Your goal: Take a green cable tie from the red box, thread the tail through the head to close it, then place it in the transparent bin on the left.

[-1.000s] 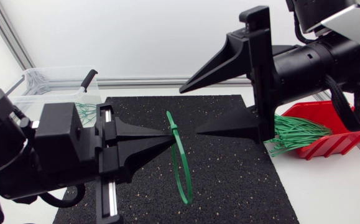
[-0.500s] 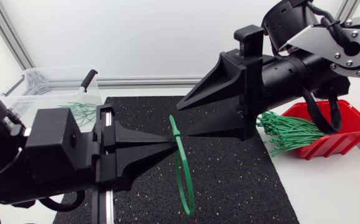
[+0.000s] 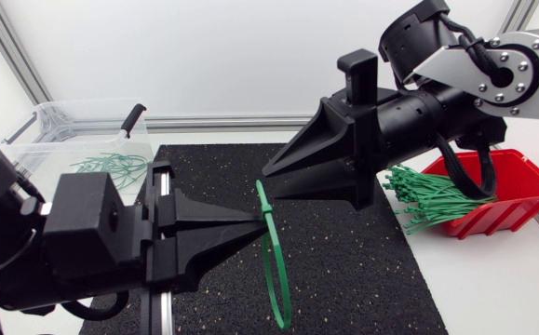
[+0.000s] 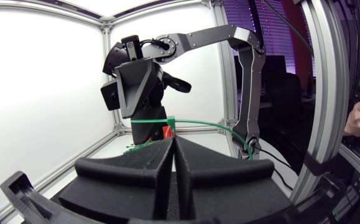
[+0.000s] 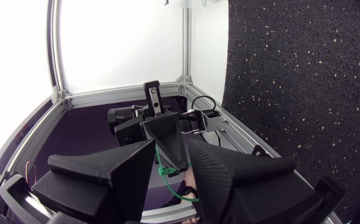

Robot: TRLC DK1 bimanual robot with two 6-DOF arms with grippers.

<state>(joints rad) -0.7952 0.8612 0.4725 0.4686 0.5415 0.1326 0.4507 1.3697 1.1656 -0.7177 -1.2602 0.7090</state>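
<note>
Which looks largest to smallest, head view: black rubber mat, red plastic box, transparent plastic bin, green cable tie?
Black rubber mat
Red plastic box and transparent plastic bin: alike, both partly hidden
Green cable tie

You worked at a white desk (image 3: 492,288) with a black speckled rubber mat (image 3: 343,270) laid across its middle. Behind it stood a plain white wall panel (image 3: 204,56), brightly and evenly lit. An aluminium rail (image 3: 232,122) ran along its foot, and a slanting aluminium post (image 3: 13,51) rose at the desk's far left corner.
</note>
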